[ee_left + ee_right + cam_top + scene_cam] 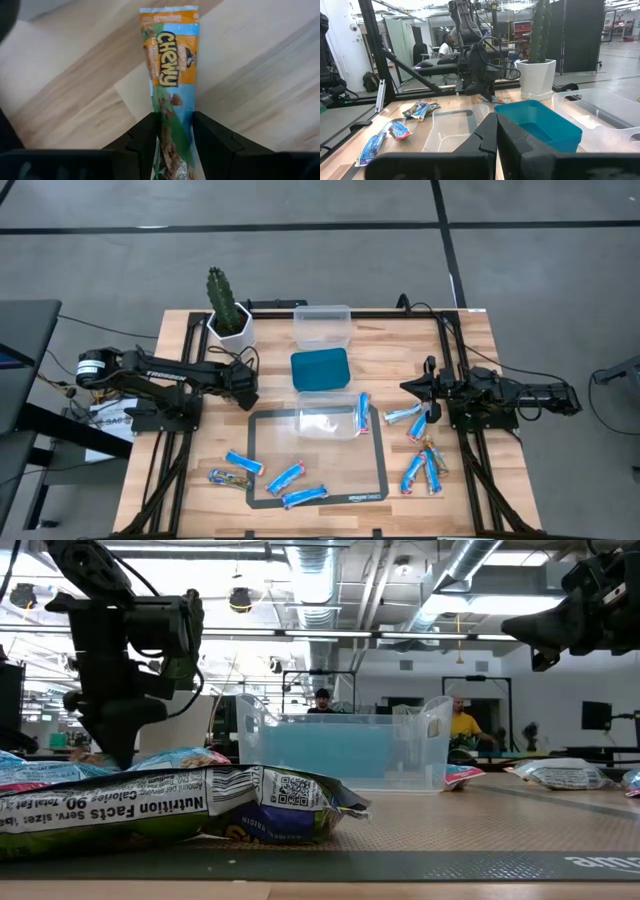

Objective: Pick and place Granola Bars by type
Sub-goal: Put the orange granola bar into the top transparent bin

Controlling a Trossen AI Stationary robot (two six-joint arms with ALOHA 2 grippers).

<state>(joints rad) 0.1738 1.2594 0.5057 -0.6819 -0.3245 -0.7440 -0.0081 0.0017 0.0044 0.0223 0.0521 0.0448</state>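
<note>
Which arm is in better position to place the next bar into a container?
Left. Its end effector already grips a Chewy bar beside the teal container. The right end effector holds nothing.

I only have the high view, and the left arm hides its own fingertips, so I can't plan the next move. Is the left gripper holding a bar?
Observer: Yes. The left wrist view shows an orange-and-blue Chewy bar clamped between the left gripper's fingers.
Operator: Is the right gripper carrying anything?
Observer: No. Its own wrist view shows the right gripper shut with nothing between the fingers.
Operator: What is it facing?
Observer: The teal container, straight ahead of it.
</note>
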